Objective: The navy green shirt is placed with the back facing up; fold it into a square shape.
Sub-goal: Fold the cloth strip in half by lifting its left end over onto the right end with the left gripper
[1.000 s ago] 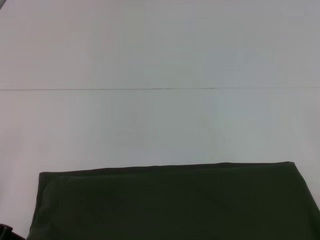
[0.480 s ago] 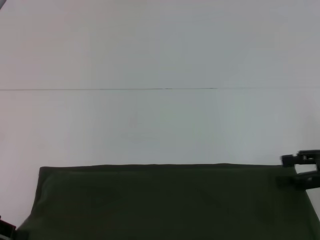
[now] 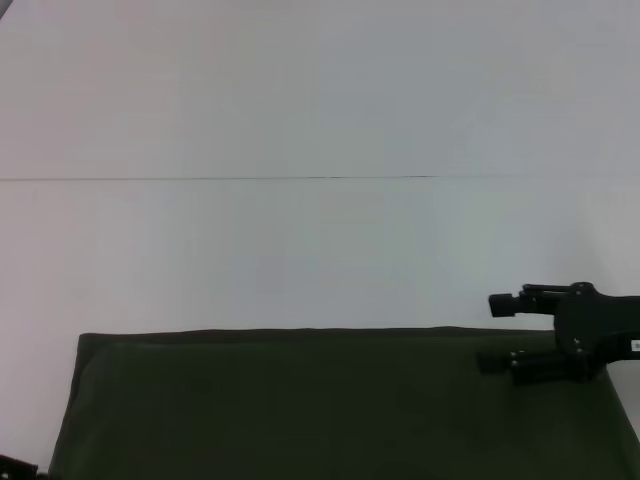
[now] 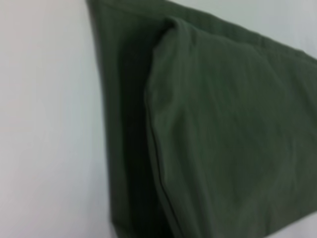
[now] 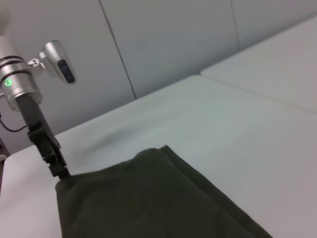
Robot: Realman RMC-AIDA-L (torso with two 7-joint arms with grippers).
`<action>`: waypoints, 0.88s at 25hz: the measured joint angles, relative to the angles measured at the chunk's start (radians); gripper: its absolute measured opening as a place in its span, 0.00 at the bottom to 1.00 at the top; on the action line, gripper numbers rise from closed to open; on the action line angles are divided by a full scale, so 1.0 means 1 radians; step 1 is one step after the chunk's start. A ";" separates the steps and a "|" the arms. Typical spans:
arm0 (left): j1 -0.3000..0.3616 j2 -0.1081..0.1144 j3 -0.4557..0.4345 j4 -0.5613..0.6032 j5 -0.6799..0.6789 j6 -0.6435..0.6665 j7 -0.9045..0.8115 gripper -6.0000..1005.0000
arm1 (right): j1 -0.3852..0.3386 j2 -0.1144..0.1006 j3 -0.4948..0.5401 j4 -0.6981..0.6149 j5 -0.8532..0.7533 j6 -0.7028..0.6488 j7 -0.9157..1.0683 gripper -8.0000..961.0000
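The navy green shirt lies folded into a wide flat band along the near edge of the white table. It also shows in the left wrist view, with its layers stacked at the left edge. My right gripper is open at the shirt's far right edge, one finger over bare table and one over the cloth. My left gripper barely shows at the shirt's near left corner. The right wrist view shows the left gripper narrow and shut, its tip on the corner of the shirt.
The white table stretches far beyond the shirt, with a thin seam line across it. Grey wall panels stand past the table on the left side.
My right gripper has come into view from the right and moved leftward along the shirt's far edge. The shirt's near left corner shifted slightly with the left gripper.
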 joint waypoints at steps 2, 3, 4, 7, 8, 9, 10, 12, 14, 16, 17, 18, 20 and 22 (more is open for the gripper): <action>0.006 0.000 -0.009 0.024 -0.002 -0.006 -0.015 0.32 | -0.002 0.020 -0.001 0.000 0.009 0.010 -0.055 0.95; 0.008 0.001 -0.012 0.031 -0.003 -0.009 -0.020 0.35 | -0.002 0.028 -0.001 0.000 0.009 0.017 -0.074 0.95; 0.009 0.002 -0.015 0.040 -0.003 -0.017 -0.026 0.38 | -0.002 0.036 -0.002 0.001 0.009 0.025 -0.092 0.95; 0.010 0.007 -0.024 0.055 -0.002 -0.048 -0.033 0.51 | 0.002 0.054 -0.023 0.015 0.011 0.060 -0.125 0.95; 0.010 0.008 -0.029 0.058 -0.005 -0.055 -0.033 0.56 | 0.005 0.054 -0.039 0.030 0.013 0.071 -0.129 0.95; 0.009 0.009 -0.038 0.060 -0.012 -0.054 -0.032 0.61 | 0.007 0.055 -0.055 0.044 0.016 0.082 -0.136 0.95; 0.007 0.009 -0.047 0.059 -0.022 -0.048 -0.029 0.65 | 0.009 0.055 -0.070 0.057 0.020 0.094 -0.145 0.95; 0.001 0.011 -0.063 0.049 -0.058 -0.019 -0.016 0.69 | 0.011 0.057 -0.094 0.082 0.036 0.114 -0.172 0.95; -0.008 0.011 -0.068 0.028 -0.107 0.011 -0.001 0.74 | 0.011 0.058 -0.114 0.134 0.067 0.135 -0.244 0.95; -0.020 0.011 -0.064 0.001 -0.123 0.013 0.001 0.78 | 0.011 0.058 -0.118 0.149 0.072 0.140 -0.275 0.95; -0.027 0.011 -0.061 -0.017 -0.123 0.008 0.001 0.78 | 0.011 0.058 -0.123 0.164 0.076 0.146 -0.307 0.94; -0.031 0.011 -0.059 -0.029 -0.123 0.002 0.001 0.78 | 0.012 0.059 -0.130 0.182 0.077 0.154 -0.341 0.94; -0.040 0.012 -0.057 -0.050 -0.122 -0.016 0.001 0.78 | 0.016 0.060 -0.149 0.220 0.079 0.173 -0.405 0.94; -0.045 0.013 -0.056 -0.055 -0.120 -0.029 0.001 0.78 | 0.023 0.062 -0.168 0.243 0.080 0.190 -0.434 0.94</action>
